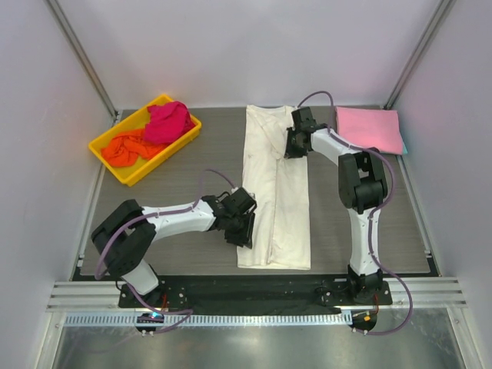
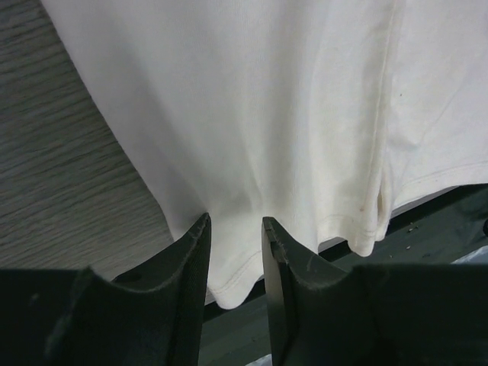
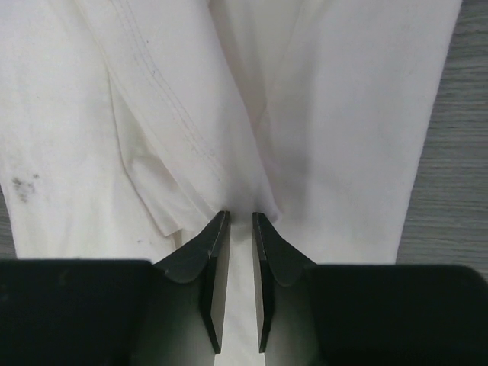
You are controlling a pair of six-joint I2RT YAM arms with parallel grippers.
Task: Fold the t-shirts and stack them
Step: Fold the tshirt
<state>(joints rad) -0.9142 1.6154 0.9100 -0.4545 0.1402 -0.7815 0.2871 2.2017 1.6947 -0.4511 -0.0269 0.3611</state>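
**A:** From above, where's the shirt being worked on?

**B:** The cream shirt [image 1: 274, 192] lies lengthwise mid-desk [image 1: 173, 165], already narrowed to a long strip. The left jaws sit on its left edge towards the near end. The right jaws sit on its right edge up by the shoulder. With one gripper low and one high, I'd judge they're set to lift and fold it without it sagging.

**A:** And the others?

**B:** A folded pink shirt [image 1: 369, 129] lies far right, probably the base of the stack. The magenta shirt [image 1: 169, 123] and orange shirt [image 1: 123, 147] sit crumpled in the yellow tray [image 1: 108, 164].

**A:** Left wrist view?

**B:** The left jaws are part open around the cream hem. Cloth and the dark surface past its hem show in the narrow gap, and faint creases run into it.

**A:** Right wrist?

**B:** The right jaws are nearly together, opening over a ridge of cream cloth beside a stitched seam. Folds gather towards the tips, but the hold is easing.
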